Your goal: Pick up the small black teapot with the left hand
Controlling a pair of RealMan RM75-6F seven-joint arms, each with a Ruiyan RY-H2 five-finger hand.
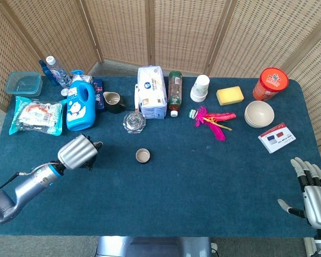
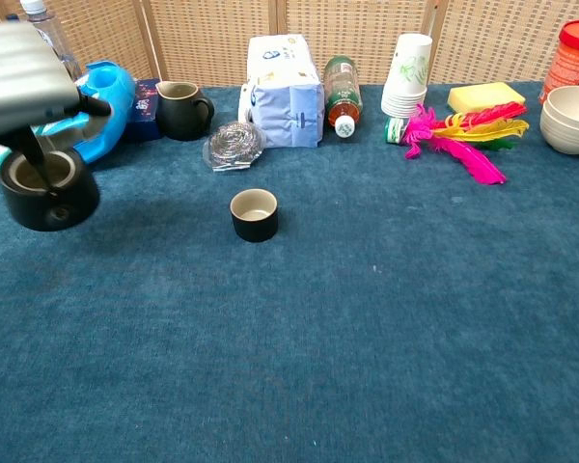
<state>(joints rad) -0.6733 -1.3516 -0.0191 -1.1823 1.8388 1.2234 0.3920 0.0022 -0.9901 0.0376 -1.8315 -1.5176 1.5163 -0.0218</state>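
The small black teapot (image 2: 48,188) hangs clear of the blue cloth at the left of the chest view, open top showing a pale inside. My left hand (image 2: 24,82) is directly above it, fingers curled down around its handle. In the head view the left hand (image 1: 77,151) covers the teapot almost fully at the table's left. My right hand (image 1: 312,193) hovers above the table's bottom right corner, fingers spread, holding nothing.
A small black cup (image 2: 255,213) stands right of the teapot. Behind are a blue detergent bottle (image 2: 96,104), a dark pitcher (image 2: 181,109), a steel scrubber (image 2: 234,146), a tissue pack (image 2: 282,89), a lying bottle (image 2: 342,89), paper cups (image 2: 408,72), feathers (image 2: 463,133), a sponge (image 2: 484,96) and bowls (image 2: 569,118).
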